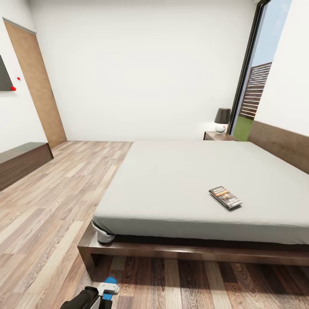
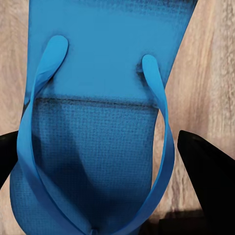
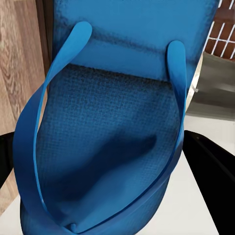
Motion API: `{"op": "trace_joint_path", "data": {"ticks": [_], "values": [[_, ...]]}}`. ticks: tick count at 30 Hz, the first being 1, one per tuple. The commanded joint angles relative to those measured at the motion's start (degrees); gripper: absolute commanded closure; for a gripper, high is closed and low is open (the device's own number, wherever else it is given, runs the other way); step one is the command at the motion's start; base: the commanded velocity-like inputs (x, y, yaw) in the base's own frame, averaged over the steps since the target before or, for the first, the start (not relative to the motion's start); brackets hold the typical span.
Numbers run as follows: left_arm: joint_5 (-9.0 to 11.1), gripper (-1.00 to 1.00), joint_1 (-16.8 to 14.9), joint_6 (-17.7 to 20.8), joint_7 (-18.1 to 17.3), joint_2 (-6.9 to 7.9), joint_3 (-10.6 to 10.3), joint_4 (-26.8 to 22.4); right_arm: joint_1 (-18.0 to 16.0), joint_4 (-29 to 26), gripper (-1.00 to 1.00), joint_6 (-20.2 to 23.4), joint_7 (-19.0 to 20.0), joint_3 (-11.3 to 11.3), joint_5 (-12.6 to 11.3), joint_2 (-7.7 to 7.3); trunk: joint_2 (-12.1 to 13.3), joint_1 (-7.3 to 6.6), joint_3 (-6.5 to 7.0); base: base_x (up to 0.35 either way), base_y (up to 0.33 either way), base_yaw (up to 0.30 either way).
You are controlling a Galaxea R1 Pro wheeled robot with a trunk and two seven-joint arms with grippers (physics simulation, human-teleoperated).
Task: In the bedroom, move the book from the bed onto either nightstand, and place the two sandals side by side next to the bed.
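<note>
Blue fills the space between the dark fingers of both arms: the left end effector [image 2: 117,156] is pinching one sandal [image 2: 98,122] over the wood-plank floor [image 2: 210,73], and the right end effector [image 3: 112,166] is pinching the other sandal [image 3: 107,137], straps facing its camera. From the head camera, a bit of that blue shows at the left arm's tip, low over the floor in front of the bed [image 1: 193,251]. On the grey mattress, towards its near right part, lies the book [image 1: 225,197], flat and apart from the edges. Beyond the bed's far corner stands a nightstand [image 1: 216,136] bearing a dark-shaded lamp [image 1: 222,119], beside the tall window [image 1: 253,86].
</note>
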Motion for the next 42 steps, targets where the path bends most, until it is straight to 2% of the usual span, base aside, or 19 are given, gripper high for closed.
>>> {"op": "trace_joint_path", "data": {"ticks": [1,13,16,29,42], "values": [[-0.57,1.0,0.0,0.32,-0.21,-0.04,0.49,-0.13,0.0,-0.08,1.0,0.51,-0.24,0.35,-0.44,-0.01,-0.02,-0.01,-0.06,0.0,0.0,0.0],[-0.62,1.0,0.0,0.42,-0.21,-0.04,0.6,-0.13,-0.03,-0.06,1.0,0.51,-0.24,0.4,-0.36,-0.02,4.79,-2.64,2.1,0.0,0.0,0.0],[-0.59,1.0,0.0,1.82,-0.32,-0.04,0.69,-0.13,0.0,-0.04,1.0,0.51,-0.24,0.41,-0.35,-0.03,5.99,-3.3,2.64,0.0,0.0,0.0],[-0.41,1.0,0.0,3.83,-1.63,-0.04,0.59,-0.22,0.31,-0.05,1.0,0.52,-0.24,0.41,-0.22,0.03,5.99,-3.3,2.64,0.0,0.0,0.0],[-0.46,1.0,0.0,3.62,-1.7,-0.04,0.49,-0.22,0.48,-0.05,1.0,0.59,-0.2,0.48,-0.18,0.03,0.78,-0.45,0.3,0.0,0.0,0.0]]}}
